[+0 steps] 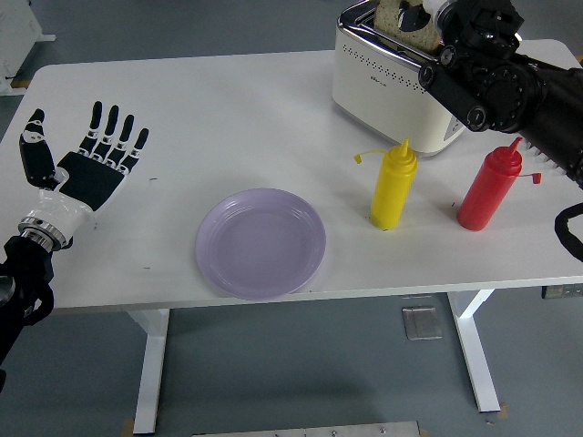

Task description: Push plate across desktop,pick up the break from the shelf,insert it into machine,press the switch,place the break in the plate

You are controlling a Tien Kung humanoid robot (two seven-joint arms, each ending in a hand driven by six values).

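So you're at the last leg here by the look of it: bread coming out of the toaster, plate waiting.

Nearest to you, the lilac plate (260,242) sits by the table's (228,109) front edge, nothing on it yet. That's your drop spot. Your left hand (86,164) is held up off to the left above the table, palm toward you, fingers spread, holding nothing, well clear of everything.

Further back, the yellow squeeze bottle (393,185) and the red squeeze bottle (490,188) stand side by side, in front of the toaster, to the right of the plate. Those are what I'd worry about. The straight line from toaster to plate passes over or just beside the yellow one, so lift high first, then swing left and come down.

At the back, the slice of bread (407,20) pokes up out of the white toaster's (387,82) slot, and your right hand (465,27) is up against it at the top. Can't tell if the fingers are really clamped on it; they're bunched together and partly cut off by the frame.
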